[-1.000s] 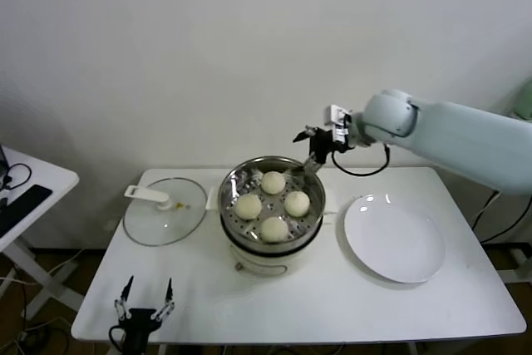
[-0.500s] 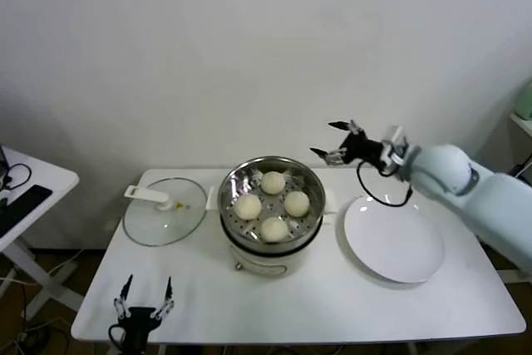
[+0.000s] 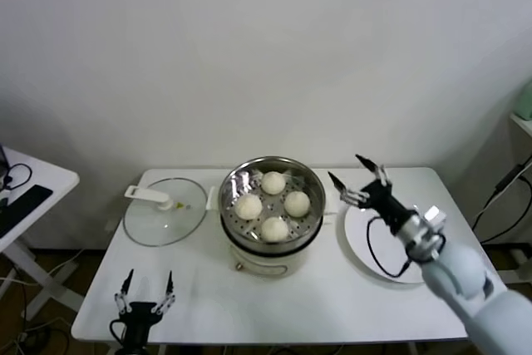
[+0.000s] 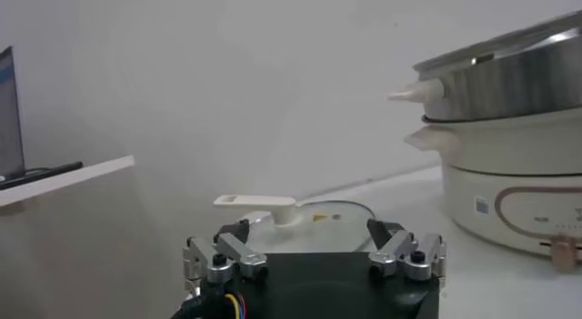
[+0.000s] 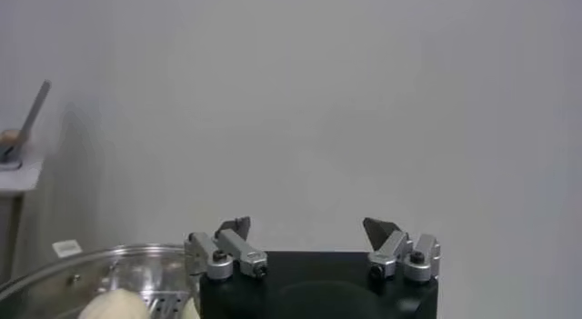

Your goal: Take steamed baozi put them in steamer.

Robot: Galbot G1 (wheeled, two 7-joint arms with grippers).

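The steel steamer stands on its white pot base at the middle of the table. Four creamy-white baozi lie in it: one at the back, one at the left, one at the right, one at the front. My right gripper is open and empty, above the left rim of the white plate, just right of the steamer. The right wrist view shows the steamer rim and a baozi. My left gripper is open and parked at the table's front left edge.
A glass lid with a white handle lies on the table left of the steamer; it shows in the left wrist view along with the pot. A side table stands at the far left.
My right gripper has pulled away from the steamer's back right rim, swung right and come toward me to the plate's left rim. The baozi have not moved.
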